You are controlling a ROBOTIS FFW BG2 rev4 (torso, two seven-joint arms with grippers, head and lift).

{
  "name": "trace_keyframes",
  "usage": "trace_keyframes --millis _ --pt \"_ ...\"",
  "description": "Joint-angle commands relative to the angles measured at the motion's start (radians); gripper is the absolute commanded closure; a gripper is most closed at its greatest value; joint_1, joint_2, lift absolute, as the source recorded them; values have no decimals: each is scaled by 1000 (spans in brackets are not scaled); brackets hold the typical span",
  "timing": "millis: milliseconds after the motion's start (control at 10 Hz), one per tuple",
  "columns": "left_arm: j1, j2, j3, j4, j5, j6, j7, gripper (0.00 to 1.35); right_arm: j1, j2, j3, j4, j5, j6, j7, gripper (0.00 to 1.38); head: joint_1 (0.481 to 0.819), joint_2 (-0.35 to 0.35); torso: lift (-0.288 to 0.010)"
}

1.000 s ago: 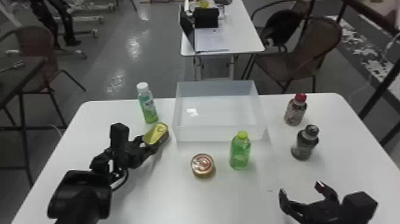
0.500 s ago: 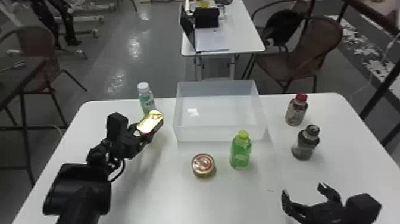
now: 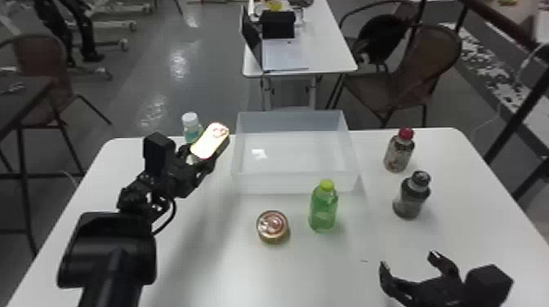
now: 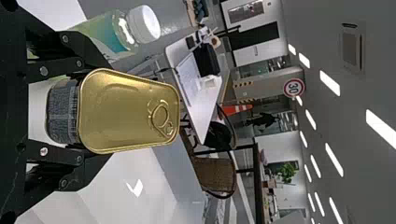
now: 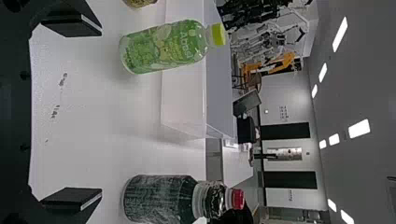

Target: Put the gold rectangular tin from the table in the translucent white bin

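From 6 o'clock, your head view looks forward and down over the tabletop (image 3: 228, 281). Your left wrist view, close behind the gold rectangular tin (image 3: 209, 143), faces outward from 10 o'clock; your right, low at 4, faces forward. All share the bin (image 3: 292, 183).

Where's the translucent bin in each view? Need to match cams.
Head: bin, centre, far side of the table.
Left wrist: bin, past the gold tin, opposite the white-capped bottle.
Right wrist: bin, just behind the green bottle.
Shared landmark: white desk beyond the bin.
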Motion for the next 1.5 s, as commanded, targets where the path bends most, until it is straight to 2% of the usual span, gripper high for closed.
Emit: trace_keyframes --millis 0,200,400,500,600,700,900,1100,1200,1400 --pt "-17 -5 -69 2 33 11 0 820 -7 -6 2 6 -2 0 0 87 695 35 -56" --pt "-76 16 -153 115 117 -32 -2 820 -15 -4 3 12 -3 0 0 87 695 -15 -56" --pt "-209 38 -265 373 217 -164 -48 820 -19 -4 5 20 -3 0 0 87 695 -63 -56" --pt "-257 36 -291 466 223 -196 -49 820 -25 -4 8 24 -2 0 0 87 695 -92 -56" --pt "-287 21 -280 531 197 -212 -49 820 -31 -4 9 30 -2 0 0 87 695 -107 -56" --pt "-318 16 -270 586 159 -226 -40 818 -36 -4 12 37 -2 0 0 87 695 -111 -56" --pt "-366 13 -236 667 73 -235 -18 628 -45 -3 15 46 -2 0 0 87 695 -110 -55" --pt "-372 21 -216 678 30 -236 -15 364 -47 -1 17 50 -3 0 0 87 695 -97 -55" --pt "-367 21 -207 678 32 -242 -11 294 -42 -1 17 49 -5 0 0 87 695 -90 -55" --pt "-366 19 -199 676 39 -247 -8 266 -39 -1 17 46 -6 0 0 87 695 -83 -55"
